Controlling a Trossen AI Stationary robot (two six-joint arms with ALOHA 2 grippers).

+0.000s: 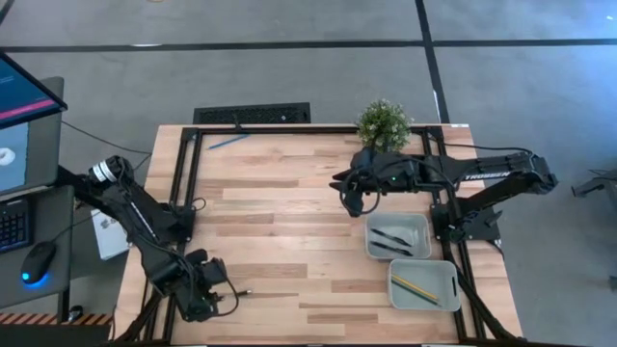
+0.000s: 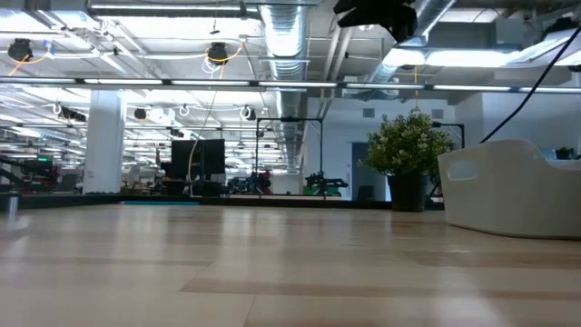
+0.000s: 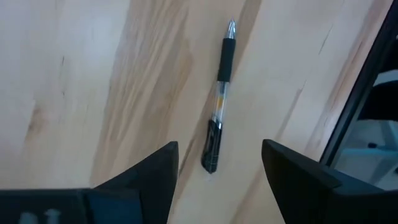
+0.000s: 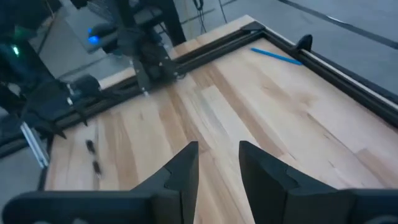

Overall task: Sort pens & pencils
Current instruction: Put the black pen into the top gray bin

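Pens and pencils lie scattered across a pale wooden tabletop (image 1: 289, 222) framed by black rails. White lettering runs along the right arm's forearm in the high view, too small to read for certain. One black pen (image 3: 219, 103) with a clear middle lies on bare wood directly ahead of the left hand (image 3: 217, 180), between its two widely spread fingers and not touching either; this is near the tabletop's front left corner, close to the black rail. Two more dark pens (image 1: 390, 240) rest in the upper grey bin (image 1: 420, 227) at the right side, and a yellow pencil (image 1: 415, 288) lies in the lower grey bin (image 1: 453, 271). A blue pencil (image 1: 228, 142) lies alone near the far left edge. The right hand (image 1: 349, 192) hovers over the tabletop beside a potted plant (image 1: 384, 122), fingers parted narrowly, holding nothing. The middle of the tabletop is open wood.
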